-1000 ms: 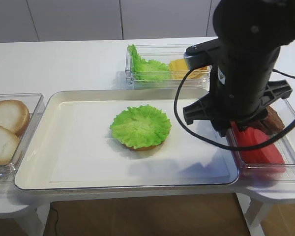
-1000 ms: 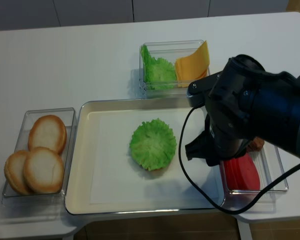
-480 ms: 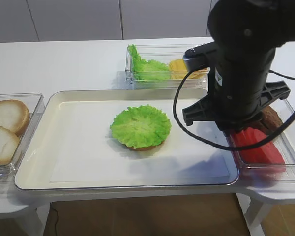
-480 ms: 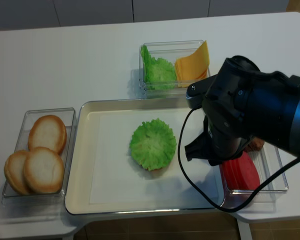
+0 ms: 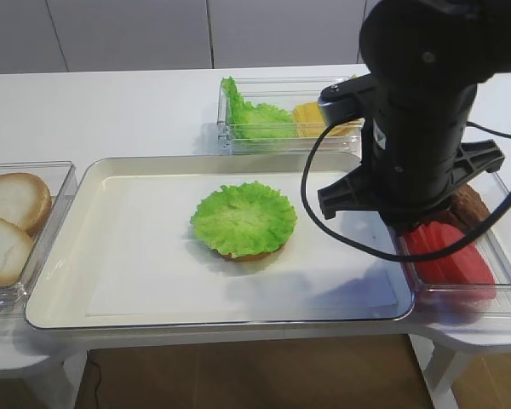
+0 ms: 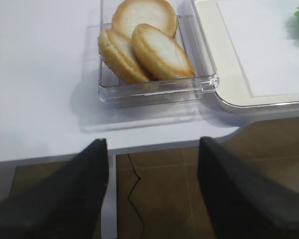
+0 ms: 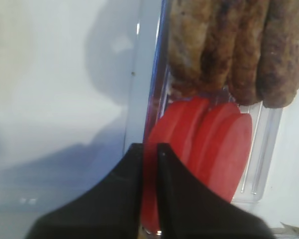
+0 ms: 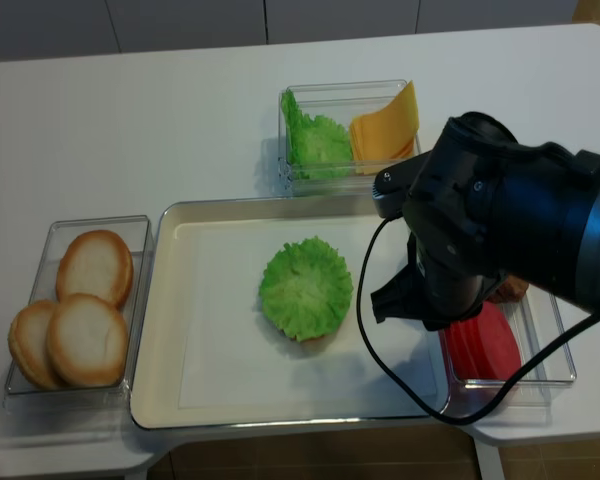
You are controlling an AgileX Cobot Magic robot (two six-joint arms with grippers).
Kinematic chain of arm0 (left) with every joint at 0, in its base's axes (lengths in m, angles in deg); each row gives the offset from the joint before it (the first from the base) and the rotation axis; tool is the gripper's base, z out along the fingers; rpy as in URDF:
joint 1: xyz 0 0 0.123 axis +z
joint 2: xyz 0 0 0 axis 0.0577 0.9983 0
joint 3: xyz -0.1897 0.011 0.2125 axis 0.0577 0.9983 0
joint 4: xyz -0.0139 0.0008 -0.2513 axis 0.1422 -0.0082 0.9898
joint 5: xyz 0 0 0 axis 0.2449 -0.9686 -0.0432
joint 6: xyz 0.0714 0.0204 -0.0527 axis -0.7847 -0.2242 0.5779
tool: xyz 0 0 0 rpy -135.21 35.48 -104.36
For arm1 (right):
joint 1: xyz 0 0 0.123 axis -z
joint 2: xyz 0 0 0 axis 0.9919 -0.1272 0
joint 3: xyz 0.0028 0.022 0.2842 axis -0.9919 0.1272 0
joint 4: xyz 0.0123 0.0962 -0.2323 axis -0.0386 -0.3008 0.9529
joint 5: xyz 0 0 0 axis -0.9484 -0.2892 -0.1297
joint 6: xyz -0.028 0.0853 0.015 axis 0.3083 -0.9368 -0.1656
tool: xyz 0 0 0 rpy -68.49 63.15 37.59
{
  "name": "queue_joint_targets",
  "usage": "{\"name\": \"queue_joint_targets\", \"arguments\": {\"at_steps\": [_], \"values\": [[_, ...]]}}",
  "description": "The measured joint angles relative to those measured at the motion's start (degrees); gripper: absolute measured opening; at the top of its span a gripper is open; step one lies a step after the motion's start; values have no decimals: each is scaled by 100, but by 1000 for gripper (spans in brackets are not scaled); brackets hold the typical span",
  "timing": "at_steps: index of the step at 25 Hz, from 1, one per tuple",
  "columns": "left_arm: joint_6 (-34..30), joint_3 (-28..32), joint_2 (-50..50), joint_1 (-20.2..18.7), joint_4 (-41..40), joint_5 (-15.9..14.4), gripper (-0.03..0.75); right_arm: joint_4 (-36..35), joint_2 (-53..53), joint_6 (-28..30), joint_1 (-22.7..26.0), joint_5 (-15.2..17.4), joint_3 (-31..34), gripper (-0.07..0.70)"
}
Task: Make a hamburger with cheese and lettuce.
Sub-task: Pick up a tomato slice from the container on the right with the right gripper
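The room is brightly and evenly lit, the white table (image 8: 180,110) close to washed out in the exterior high view but greyer in the realsense view. Shadows are soft: a faint grey patch lies on the tray (image 5: 238,294) below and left of the right arm (image 5: 417,111), and the bun box (image 6: 154,92) throws a pale shadow toward the table's near edge. Small glints sit on the clear box rims. The right wrist view is the poorest, soft all over, with the dark claw (image 7: 149,159) a blurred shape at the bottom. In the left wrist view the claw fingers (image 6: 84,199) are likewise out of focus.
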Motion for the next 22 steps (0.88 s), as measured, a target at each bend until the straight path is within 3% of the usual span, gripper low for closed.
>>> {"name": "queue_joint_targets", "arguments": {"at_steps": [22], "values": [[0,0,0,0,0,0,424,-14,542,-10,0,1,0,43]]}}
